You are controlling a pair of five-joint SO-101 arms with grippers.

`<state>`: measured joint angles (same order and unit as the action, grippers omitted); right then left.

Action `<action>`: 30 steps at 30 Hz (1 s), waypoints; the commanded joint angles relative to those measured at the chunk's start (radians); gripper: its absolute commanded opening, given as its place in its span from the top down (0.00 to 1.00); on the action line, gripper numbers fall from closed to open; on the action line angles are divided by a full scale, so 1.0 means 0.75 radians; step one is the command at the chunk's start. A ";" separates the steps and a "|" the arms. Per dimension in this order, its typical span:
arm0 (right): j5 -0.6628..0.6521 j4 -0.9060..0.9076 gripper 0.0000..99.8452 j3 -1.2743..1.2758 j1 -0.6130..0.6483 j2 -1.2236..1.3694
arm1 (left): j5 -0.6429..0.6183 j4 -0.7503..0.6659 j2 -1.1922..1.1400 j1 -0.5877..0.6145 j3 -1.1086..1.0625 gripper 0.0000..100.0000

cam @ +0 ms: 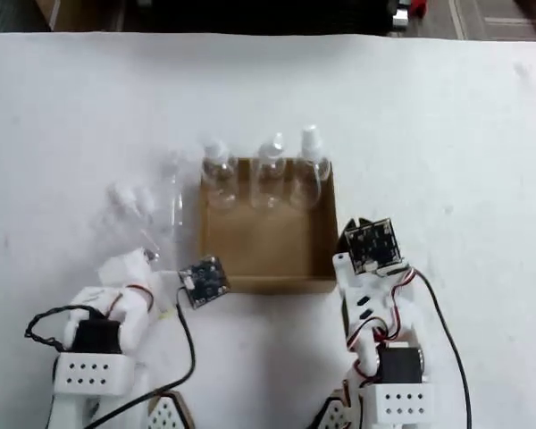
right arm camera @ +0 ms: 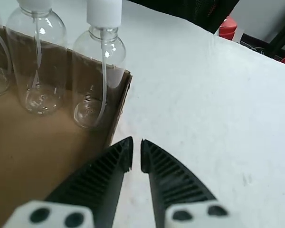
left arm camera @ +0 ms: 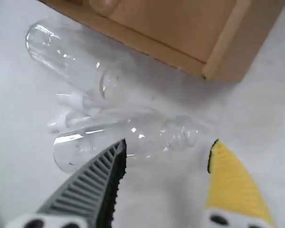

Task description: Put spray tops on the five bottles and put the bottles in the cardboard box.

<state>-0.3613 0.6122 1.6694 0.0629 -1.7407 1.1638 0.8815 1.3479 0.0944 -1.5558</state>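
Currently I'm seeing three capped bottles (cam: 269, 183) standing in the cardboard box (cam: 277, 284), two bare bottles (left arm camera: 73, 57) lying beside it; left pincer (left arm camera: 167, 145) is gaping wide over one, right pincer (right arm camera: 137, 148) is narrowed to a slit, empty.

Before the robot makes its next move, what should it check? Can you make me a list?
1. Left claw open: ok.
2. Clear plastic bottle lying just ahead of it: ok.
3. Spray top on that bottle: not ok, neck bare.
4. Loose white spray top nearby: ok, beside the second lying clear bottle.
5. Room in the brown cardboard box: ok, three capped bottles stand along its far wall.
6. Right claw free: ok, shut on nothing.
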 commanded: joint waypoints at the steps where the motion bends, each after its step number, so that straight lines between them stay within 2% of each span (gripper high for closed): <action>1: -0.014 -0.030 0.98 0.014 0.015 -0.015 | 0.014 -0.035 0.013 -0.015 0.008 0.75; 5: -0.016 -0.030 0.98 0.014 0.015 -0.015 | 0.000 0.012 0.013 -0.120 0.002 0.77; 8: -0.016 -0.032 0.98 0.014 0.015 -0.015 | -0.088 0.014 0.013 -0.222 0.002 0.77; 11: -0.018 -0.032 0.98 0.014 0.015 -0.015 | -0.094 0.008 0.013 -0.253 0.002 0.77; 16: -0.018 -0.032 0.98 0.014 0.015 -0.015 | -0.070 -0.012 0.015 -0.154 0.039 0.77; 22: -0.018 -0.032 0.98 0.014 0.015 -0.015 | -0.074 0.045 0.013 0.134 0.489 0.78; 26: -0.018 -0.032 0.98 0.014 0.015 -0.015 | -0.170 -0.219 0.005 0.300 0.534 0.78; 30: -0.018 -0.032 0.98 0.014 0.015 -0.015 | -0.129 -0.585 0.003 0.449 0.258 0.78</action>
<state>-0.3613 0.6122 1.6694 0.0629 -1.7407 1.0518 0.6513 1.3479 0.3521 -1.2612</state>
